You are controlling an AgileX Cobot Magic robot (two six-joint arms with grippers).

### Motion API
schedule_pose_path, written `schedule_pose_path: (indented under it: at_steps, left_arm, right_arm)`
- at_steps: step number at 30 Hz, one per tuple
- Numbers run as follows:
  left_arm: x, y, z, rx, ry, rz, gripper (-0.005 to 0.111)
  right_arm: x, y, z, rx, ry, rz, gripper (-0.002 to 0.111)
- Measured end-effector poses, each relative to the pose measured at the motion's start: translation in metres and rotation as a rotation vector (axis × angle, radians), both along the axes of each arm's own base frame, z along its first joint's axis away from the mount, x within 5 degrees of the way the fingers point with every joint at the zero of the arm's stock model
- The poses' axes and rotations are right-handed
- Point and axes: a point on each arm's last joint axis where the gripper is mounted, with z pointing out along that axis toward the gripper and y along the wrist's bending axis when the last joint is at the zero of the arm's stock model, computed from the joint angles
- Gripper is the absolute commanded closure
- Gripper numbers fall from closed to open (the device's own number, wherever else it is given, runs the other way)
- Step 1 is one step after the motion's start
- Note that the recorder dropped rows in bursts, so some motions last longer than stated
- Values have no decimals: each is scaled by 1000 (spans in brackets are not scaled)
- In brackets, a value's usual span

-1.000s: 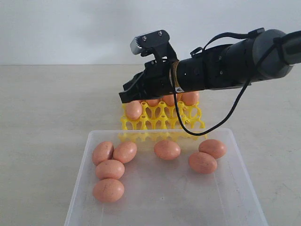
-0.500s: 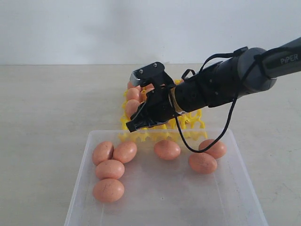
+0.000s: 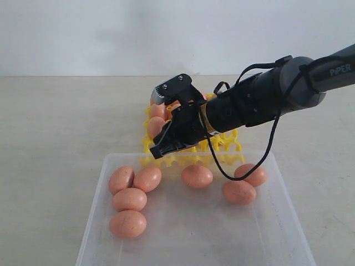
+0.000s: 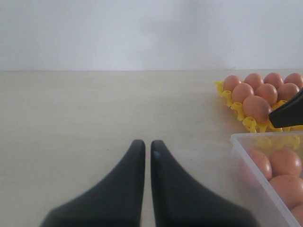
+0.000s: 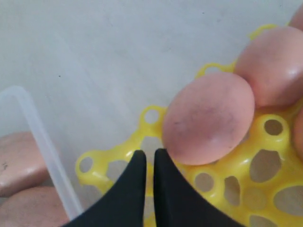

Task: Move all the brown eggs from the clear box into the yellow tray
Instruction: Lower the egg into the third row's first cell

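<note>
Several brown eggs (image 3: 129, 199) lie loose in the clear box (image 3: 211, 233) at the front. Behind it stands the yellow tray (image 3: 226, 142), with brown eggs (image 3: 157, 127) in its cups. My right gripper (image 3: 157, 153) is shut and empty, angled down over the tray's near left corner. In the right wrist view its fingertips (image 5: 147, 153) hover by an empty cup of the tray (image 5: 102, 165), just beside a seated egg (image 5: 208, 118). My left gripper (image 4: 145, 144) is shut and empty over bare table, left of the tray (image 4: 236, 109) and the box (image 4: 239, 139).
Pale tabletop surrounds the box and tray, with a white wall behind. The right arm's black body and looped cable (image 3: 244, 152) hang over the tray and the box's far edge. The box wall (image 5: 42, 142) stands close to the right fingertips.
The right arm came down from above the tray to its near left corner, staying shut. It has barely moved in the last half second. The eggs in the box lie as before.
</note>
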Motion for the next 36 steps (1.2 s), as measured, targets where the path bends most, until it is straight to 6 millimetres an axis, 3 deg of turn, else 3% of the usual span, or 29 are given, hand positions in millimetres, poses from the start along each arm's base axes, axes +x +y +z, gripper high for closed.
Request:
schedule_pose_path:
  at_steps: [36]
  left_arm:
    - [0, 0, 0, 0, 0, 0, 103]
  right_arm:
    - [9, -4, 3, -21, -87, -72, 108]
